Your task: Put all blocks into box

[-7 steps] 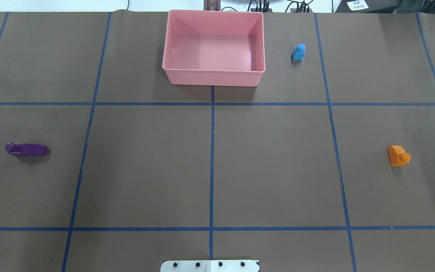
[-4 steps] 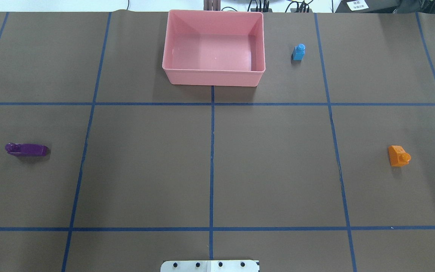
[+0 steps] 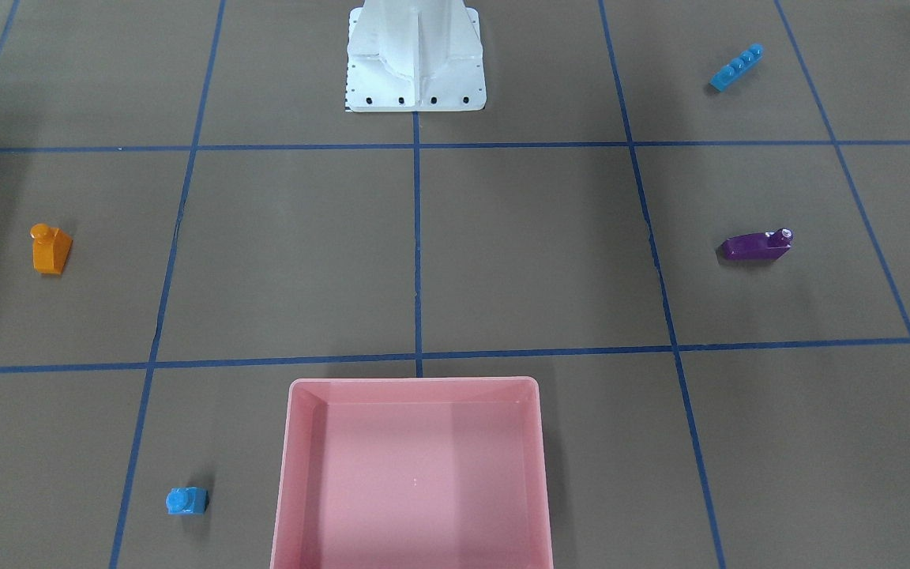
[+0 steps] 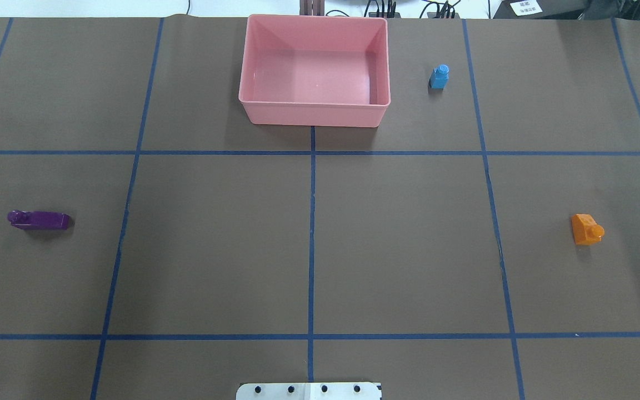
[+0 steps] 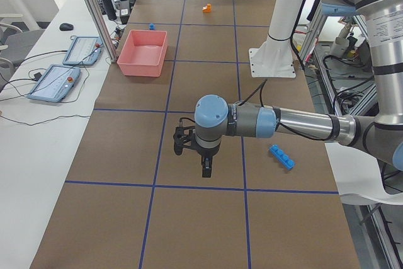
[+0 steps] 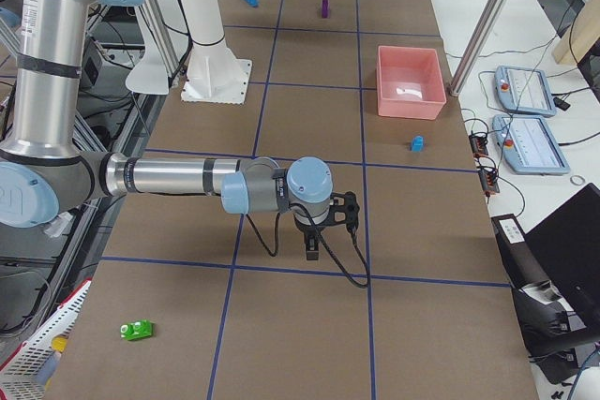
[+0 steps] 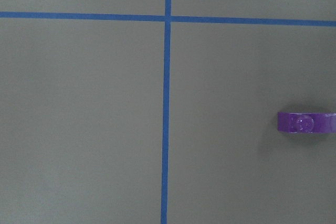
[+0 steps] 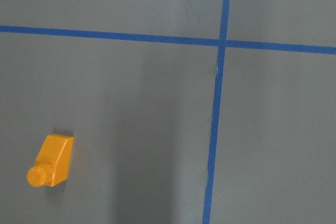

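Note:
The pink box [image 4: 311, 114] stands empty at the table's far middle. The small blue cube [image 4: 439, 76] sits just right of it. The orange sloped block [image 4: 586, 229] lies at the right and shows in the right wrist view [image 8: 51, 161]. The purple long block [image 4: 39, 220] lies at the left and shows in the left wrist view [image 7: 307, 123]. The long blue block [image 3: 736, 67] lies near the robot's left side. The green cube [image 6: 137, 330] lies at the table's right end. My left gripper [image 5: 204, 169] and right gripper [image 6: 312, 248] hang above the table; I cannot tell if they are open.
The white robot base [image 3: 415, 71] stands at the near middle edge. Blue tape lines [image 4: 311, 244] divide the brown table into squares. Tablets and cables [image 5: 60, 80] lie on a side bench beyond the box.

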